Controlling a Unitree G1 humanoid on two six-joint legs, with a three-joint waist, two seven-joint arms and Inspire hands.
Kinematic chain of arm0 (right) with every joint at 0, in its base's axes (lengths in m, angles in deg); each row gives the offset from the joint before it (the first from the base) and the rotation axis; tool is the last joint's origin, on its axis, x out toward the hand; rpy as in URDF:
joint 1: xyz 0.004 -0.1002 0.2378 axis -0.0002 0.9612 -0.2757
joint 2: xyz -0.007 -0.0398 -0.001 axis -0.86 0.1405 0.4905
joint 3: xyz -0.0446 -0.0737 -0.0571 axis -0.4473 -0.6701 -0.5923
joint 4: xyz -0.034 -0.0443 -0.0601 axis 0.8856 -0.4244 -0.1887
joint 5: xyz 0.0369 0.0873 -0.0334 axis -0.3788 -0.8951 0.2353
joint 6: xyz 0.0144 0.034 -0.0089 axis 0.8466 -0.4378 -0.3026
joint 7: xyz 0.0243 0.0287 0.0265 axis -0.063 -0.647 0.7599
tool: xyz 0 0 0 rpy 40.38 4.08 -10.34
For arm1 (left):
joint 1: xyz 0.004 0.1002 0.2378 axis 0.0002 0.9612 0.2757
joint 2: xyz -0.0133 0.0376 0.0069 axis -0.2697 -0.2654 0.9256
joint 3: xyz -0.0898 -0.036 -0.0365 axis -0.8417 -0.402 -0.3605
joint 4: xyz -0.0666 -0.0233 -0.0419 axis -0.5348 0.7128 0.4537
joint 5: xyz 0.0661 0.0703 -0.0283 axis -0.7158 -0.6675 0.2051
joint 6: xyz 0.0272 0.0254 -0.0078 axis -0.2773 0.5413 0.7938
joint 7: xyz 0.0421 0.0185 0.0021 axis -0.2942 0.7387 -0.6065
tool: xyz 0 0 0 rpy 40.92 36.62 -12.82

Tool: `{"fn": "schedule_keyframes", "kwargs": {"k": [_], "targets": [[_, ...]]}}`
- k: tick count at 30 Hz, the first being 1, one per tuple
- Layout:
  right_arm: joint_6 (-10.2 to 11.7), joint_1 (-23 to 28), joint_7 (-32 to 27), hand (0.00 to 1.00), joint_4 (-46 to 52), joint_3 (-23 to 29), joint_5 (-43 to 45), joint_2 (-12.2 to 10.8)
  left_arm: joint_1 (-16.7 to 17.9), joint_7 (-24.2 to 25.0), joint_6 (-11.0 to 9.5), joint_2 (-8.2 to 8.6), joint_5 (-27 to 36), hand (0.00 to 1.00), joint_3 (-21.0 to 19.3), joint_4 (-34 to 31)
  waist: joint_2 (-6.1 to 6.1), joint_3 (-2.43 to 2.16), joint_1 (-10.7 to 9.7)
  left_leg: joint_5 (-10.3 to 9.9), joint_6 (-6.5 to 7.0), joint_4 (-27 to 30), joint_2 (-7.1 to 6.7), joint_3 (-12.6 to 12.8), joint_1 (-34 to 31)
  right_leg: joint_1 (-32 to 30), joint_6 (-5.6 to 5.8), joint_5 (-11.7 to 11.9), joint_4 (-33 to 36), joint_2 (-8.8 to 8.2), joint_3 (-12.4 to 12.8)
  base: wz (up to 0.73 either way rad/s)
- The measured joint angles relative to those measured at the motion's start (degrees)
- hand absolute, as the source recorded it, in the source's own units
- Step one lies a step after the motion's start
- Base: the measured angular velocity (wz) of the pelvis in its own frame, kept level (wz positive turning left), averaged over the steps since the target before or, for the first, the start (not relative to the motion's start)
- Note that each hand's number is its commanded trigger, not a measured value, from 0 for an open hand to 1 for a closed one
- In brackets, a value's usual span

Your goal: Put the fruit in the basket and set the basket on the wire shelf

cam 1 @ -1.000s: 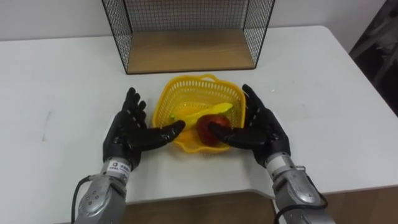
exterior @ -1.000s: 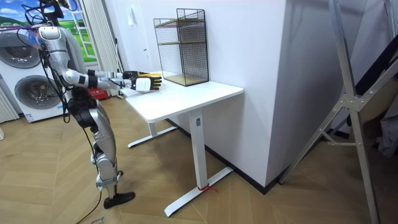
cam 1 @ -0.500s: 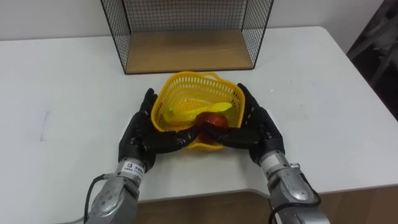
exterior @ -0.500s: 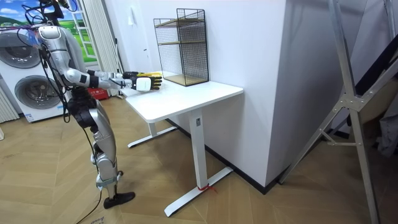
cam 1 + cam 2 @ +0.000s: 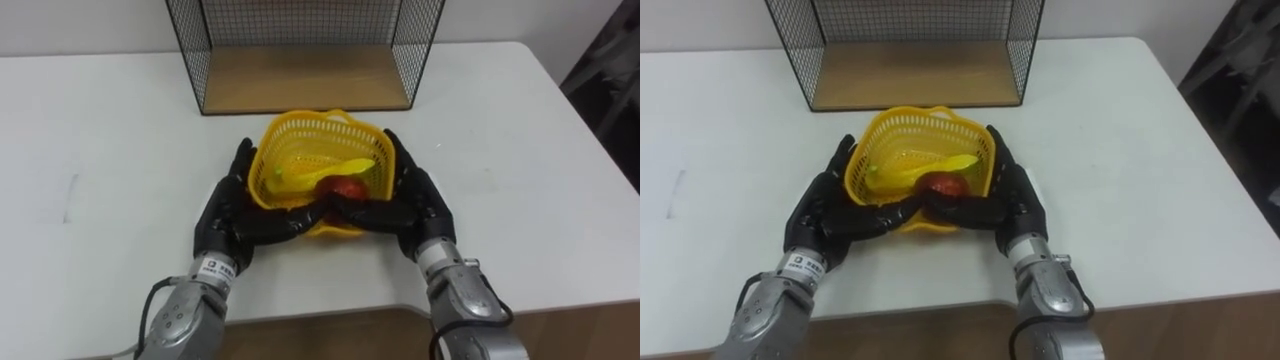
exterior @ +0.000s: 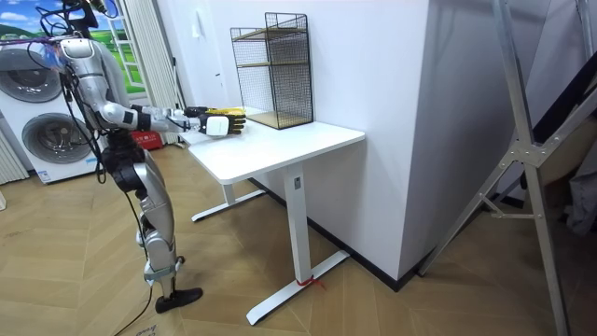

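As flat hands (image 5: 225, 218) press the basket (image 5: 316, 119), room view shows washers (image 6: 45, 140).

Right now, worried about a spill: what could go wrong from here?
The basket is only pressed between the open left hand and right hand, so it could slip or buckle. The apple lies against the near wall and might roll out if it tips. The hands flanking it may snag on the wire shelf.

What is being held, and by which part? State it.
The yellow basket, clasped between the left hand on its left side and the right hand on its right side.
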Motion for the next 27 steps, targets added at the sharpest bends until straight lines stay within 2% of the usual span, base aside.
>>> {"fn": "schedule_keyframes", "kwargs": {"k": [5, 10, 12, 17, 27], "targets": [[0.00, -1.98, -0.66, 0.00, 0.42, 0.12, -0.09, 0.01, -0.75, 0.00, 0.00, -0.02, 0.66, 0.00, -0.03, -0.28, 0.17, -0.09, -0.13, 0.00, 0.00, 0.23, 0.01, -0.01, -0.43, -0.74, -0.03, 0.01, 0.76, -0.05, 0.09, -0.01], [0.22, -2.07, -1.24, 0.00, 6.31, 0.61, -2.09, 0.09, -2.56, 0.00, -0.01, -0.03, 0.73, 0.00, -0.67, -2.83, 0.32, -0.14, -0.15, 0.00, 0.00, 0.35, 0.01, -0.34, -0.42, -0.54, -0.05, 0.03, 0.88, -0.09, -0.13, 0.02], [1.63, -2.23, -1.88, 0.00, 8.19, 0.85, -2.66, 0.17, -2.59, 0.00, -0.27, -0.05, 0.77, 0.00, -0.68, -5.93, 0.57, -0.17, -0.23, 0.00, 0.00, 0.35, 0.01, -0.61, 0.19, 0.18, -0.05, 0.03, 0.87, -0.10, -0.31, 0.05], [2.14, -2.25, -1.92, 0.00, 9.32, 0.99, -2.30, 0.36, -2.59, 0.00, -0.46, -0.05, 0.69, 0.00, -0.85, -7.44, 1.43, -0.16, -0.51, -0.01, 0.00, 0.08, 0.01, -0.60, 1.50, 1.28, -0.05, 0.02, 0.93, -0.09, -0.33, 0.00], [2.56, -2.24, -1.92, 0.00, 11.27, 0.97, -2.02, 0.32, -2.58, 0.00, -0.47, -0.14, 0.81, 0.00, -1.31, -9.11, 1.18, -0.20, -0.41, -0.02, 0.01, 0.58, 0.00, -0.81, 1.17, 0.70, -0.17, -0.19, 1.87, -0.12, -0.23, 0.00]]}}
